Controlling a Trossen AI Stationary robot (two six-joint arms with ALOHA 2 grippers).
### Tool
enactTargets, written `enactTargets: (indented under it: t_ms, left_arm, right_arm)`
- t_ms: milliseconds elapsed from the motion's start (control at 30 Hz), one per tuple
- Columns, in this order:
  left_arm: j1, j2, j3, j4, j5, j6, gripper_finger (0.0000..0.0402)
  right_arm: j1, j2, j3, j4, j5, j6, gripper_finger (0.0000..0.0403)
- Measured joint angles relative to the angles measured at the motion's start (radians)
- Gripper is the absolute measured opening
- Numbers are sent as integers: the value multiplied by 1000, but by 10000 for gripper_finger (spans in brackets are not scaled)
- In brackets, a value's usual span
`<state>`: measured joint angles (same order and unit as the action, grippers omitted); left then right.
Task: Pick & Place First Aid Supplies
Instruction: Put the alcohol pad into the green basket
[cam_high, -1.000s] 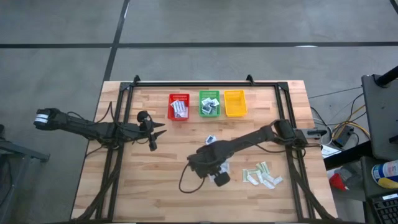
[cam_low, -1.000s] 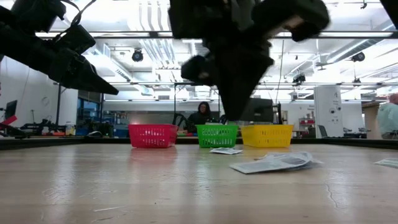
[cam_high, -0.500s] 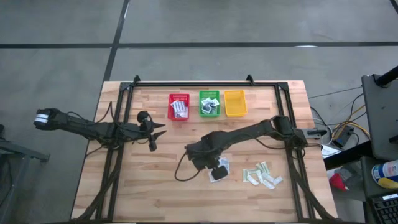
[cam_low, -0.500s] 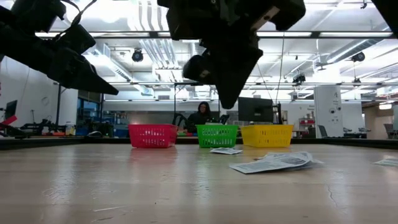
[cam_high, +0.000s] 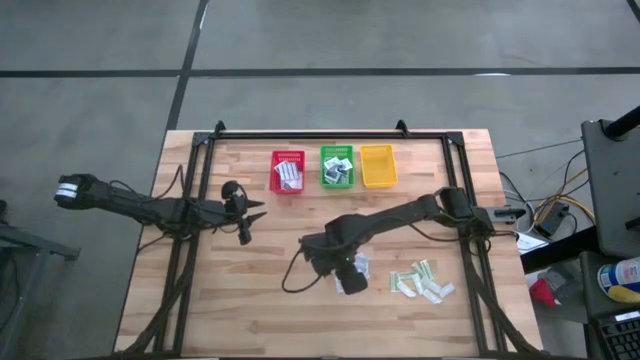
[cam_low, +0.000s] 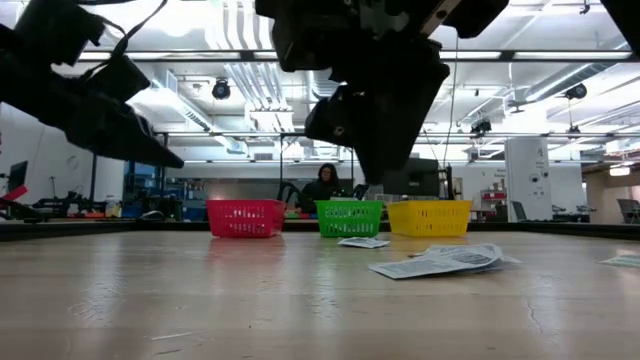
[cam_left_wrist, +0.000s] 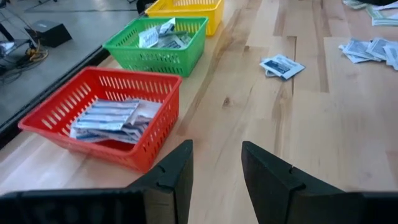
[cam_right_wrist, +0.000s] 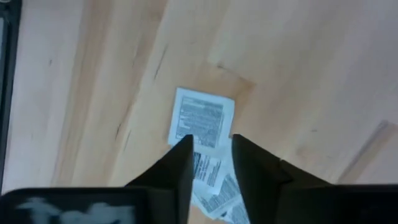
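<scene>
Right gripper (cam_right_wrist: 210, 158) poised directly above overlapping white packets (cam_right_wrist: 200, 121), fingers slightly parted, holding nothing. Risks pinching two packets together, since stacked closely beneath fingertips.

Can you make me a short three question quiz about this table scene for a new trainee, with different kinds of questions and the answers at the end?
1. True or false: the yellow basket holds packets.
2. Which basket sits in the middle of the row? A) the red basket B) the green basket C) the yellow one
3. Fill in: the right gripper hangs directly over a small pile of ____ packets on the wooden table.

Key
1. False; it looks empty, while the red and green baskets both hold packets.
2. B
3. White printed. Its fingers stand slightly apart and hold nothing. The left gripper waits open near the red basket.
</scene>
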<state>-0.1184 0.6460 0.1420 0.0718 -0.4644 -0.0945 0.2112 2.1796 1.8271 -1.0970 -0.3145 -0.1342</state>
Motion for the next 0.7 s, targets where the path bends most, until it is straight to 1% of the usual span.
enactTargets:
  t_ms: [167, 300, 400, 567, 700]
  left_arm:
    - [0, 0, -15, 29, 0, -17, 133]
    - [0, 0, -15, 34, 0, -11, 133]
    - [0, 0, -15, 34, 0, -11, 133]
    - [0, 0, -16, 33, 0, -11, 133]
    - [0, 0, -16, 33, 0, -11, 133]
  right_arm:
    - [1, 5, -42, 75, 0, -17, 158]
    - [0, 10, -97, 143, 5, -41, 177]
    - [1, 10, -131, 221, 7, -68, 179]
    - [10, 10, -186, 291, 11, -116, 172]
    - [20, 3, -245, 326, 51, -148, 167]
